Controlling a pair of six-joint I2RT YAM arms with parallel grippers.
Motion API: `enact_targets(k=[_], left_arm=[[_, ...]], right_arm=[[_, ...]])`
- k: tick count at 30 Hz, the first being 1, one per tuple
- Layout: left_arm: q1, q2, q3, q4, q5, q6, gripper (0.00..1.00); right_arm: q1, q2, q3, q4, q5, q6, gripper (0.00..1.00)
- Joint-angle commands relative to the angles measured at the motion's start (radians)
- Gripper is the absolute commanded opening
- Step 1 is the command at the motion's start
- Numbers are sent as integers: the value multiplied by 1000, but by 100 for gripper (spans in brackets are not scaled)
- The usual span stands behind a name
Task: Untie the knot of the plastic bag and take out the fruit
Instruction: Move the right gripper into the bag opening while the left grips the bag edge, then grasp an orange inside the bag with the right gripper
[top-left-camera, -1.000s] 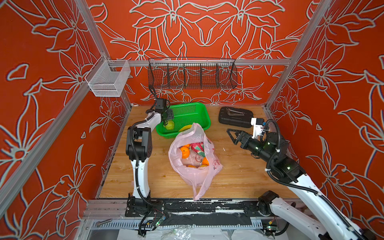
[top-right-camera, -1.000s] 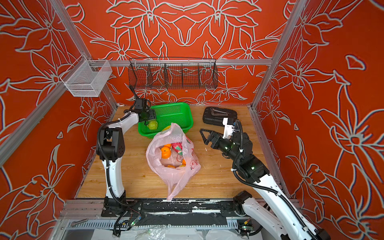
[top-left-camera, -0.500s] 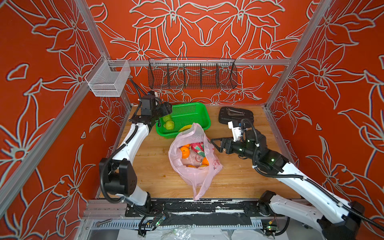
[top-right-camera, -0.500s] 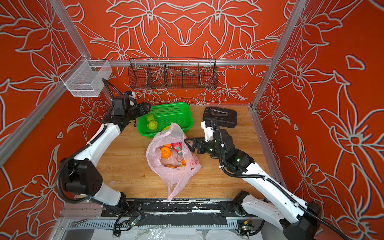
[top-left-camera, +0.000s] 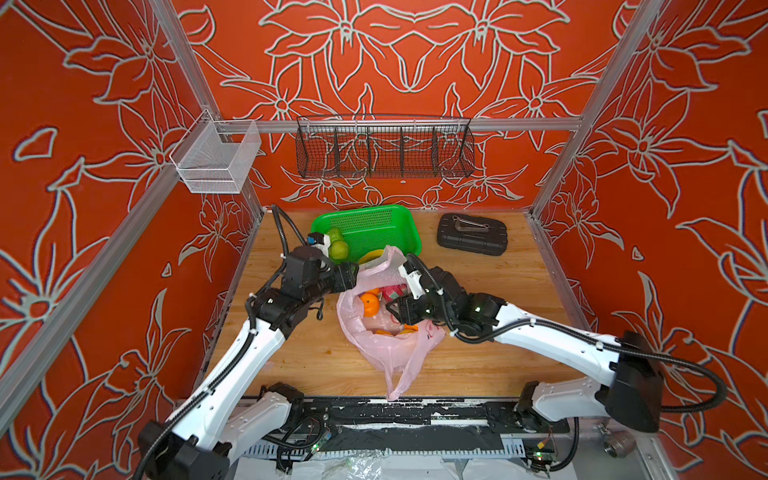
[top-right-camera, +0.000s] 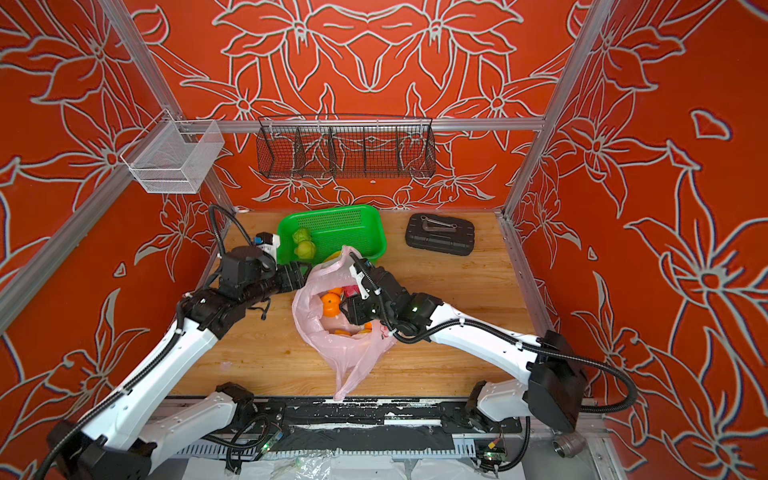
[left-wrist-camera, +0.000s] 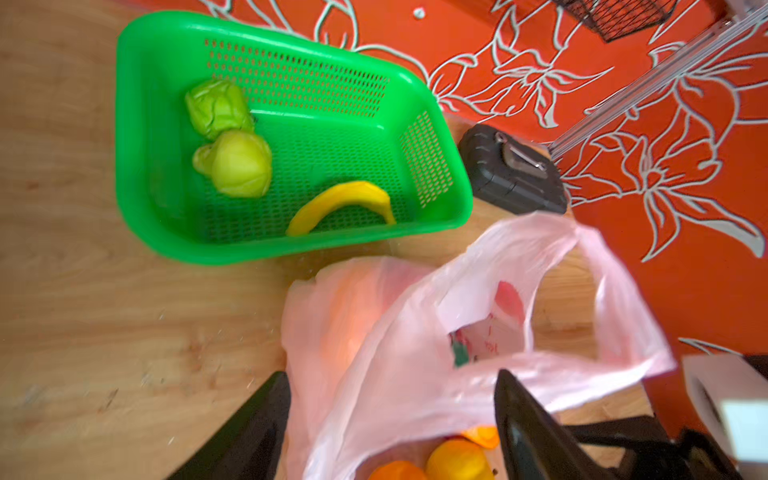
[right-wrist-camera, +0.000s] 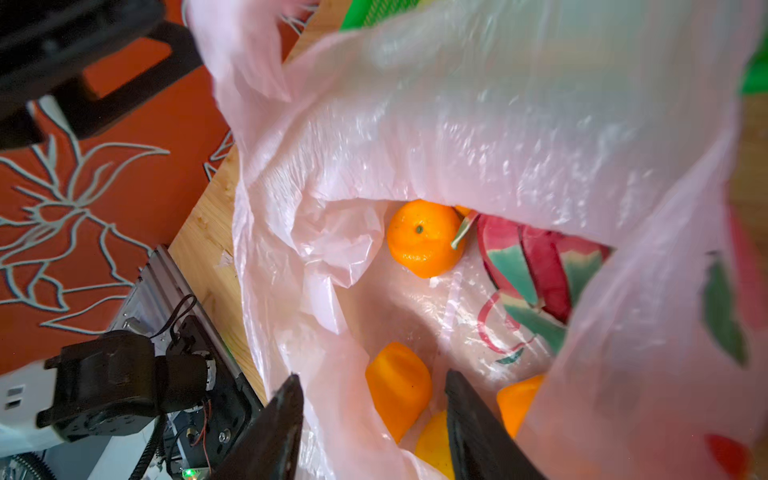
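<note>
Plastic bag (top-left-camera: 390, 345) sits mid-table on the wooden table (top-left-camera: 291, 345), tail trailing toward the front edge, mouth gaping, one handle loop (left-wrist-camera: 615, 311) standing loose. Right gripper (top-left-camera: 392, 311) is down inside that mouth, and its wrist view shows the jaws apart, straddling an orange fruit (right-wrist-camera: 399, 386), with no firm pinch to be seen. Deeper in the bag, a mandarin (right-wrist-camera: 424, 237) lies against a dragon fruit (right-wrist-camera: 540, 266). Left gripper (left-wrist-camera: 392, 374) is at the bag's far-left rim, jaws wide, pink film draped between them, nothing clamped. Just behind is the green basket (top-left-camera: 374, 237), holding two small green cabbages (left-wrist-camera: 241, 168) side by side and a banana (left-wrist-camera: 340, 199). Back right, well apart, is a black case (top-left-camera: 471, 237). On the far wall hangs a black wire rack (top-left-camera: 384, 153), and on the left wall a white mesh basket (top-left-camera: 216, 162).
</note>
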Motion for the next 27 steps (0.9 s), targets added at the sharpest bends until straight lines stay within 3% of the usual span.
enact_targets(k=[1,5,9,13,18,24,27], left_arm=[[-7,-44,-46,-140,-28,-26,77],[-9,-55,-129,-152,13,-59,77],[-18,-13,-222,-44,135,-144,77],[-91,94,-261,8,91,-164,77],[-110,167,-294,35,69,-168,69],[-112,188,-331,20,60,-193,51],[-112,168,-338,-1,27,-201,42]], right_arm=[[53,82,10,-9,10,-2,51],[120,172,-18,13,-23,26,41],[168,227,-37,37,-63,49,36],[188,245,-34,21,-74,46,37],[183,189,-28,4,10,35,41],[164,195,47,-30,240,36,48],[141,242,72,12,281,81,49]])
